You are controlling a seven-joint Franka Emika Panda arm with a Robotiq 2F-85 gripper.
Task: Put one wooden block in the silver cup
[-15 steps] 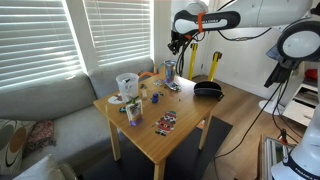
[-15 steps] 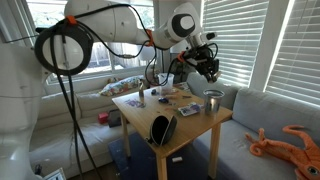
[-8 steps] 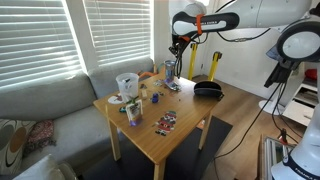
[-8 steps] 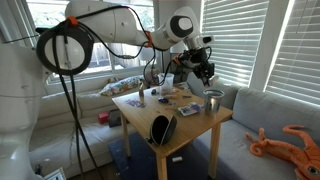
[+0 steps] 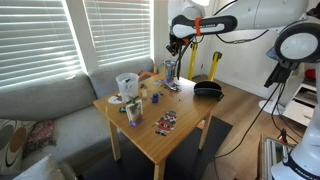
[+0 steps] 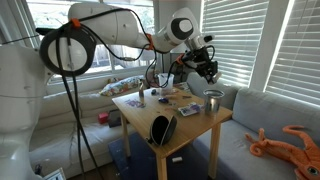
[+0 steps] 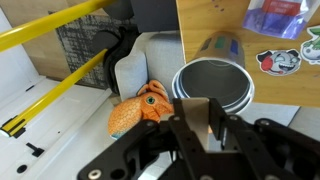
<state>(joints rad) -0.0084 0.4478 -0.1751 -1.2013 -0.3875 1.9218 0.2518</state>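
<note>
The silver cup (image 7: 213, 84) stands at the table's edge; in the wrist view I look straight down into its dark inside. It also shows in an exterior view (image 5: 169, 70) at the far end of the wooden table (image 5: 185, 125). My gripper (image 7: 196, 112) is shut on a pale wooden block (image 7: 191, 118) and hangs above the cup, well clear of its rim. The gripper shows in both exterior views (image 5: 172, 42) (image 6: 190, 66).
An orange octopus toy (image 7: 140, 108) lies below the table's edge beside the cup. A translucent container (image 5: 127, 84), a small purple cup (image 5: 134, 113), sticker cards (image 5: 165, 122) and a black object (image 5: 207, 89) share the table. A yellow pole (image 5: 214, 65) stands behind it, and a sofa (image 5: 45, 105) is alongside.
The gripper has shifted only slightly above the cup, with the block still held between its fingers. Nothing on the table has moved.
</note>
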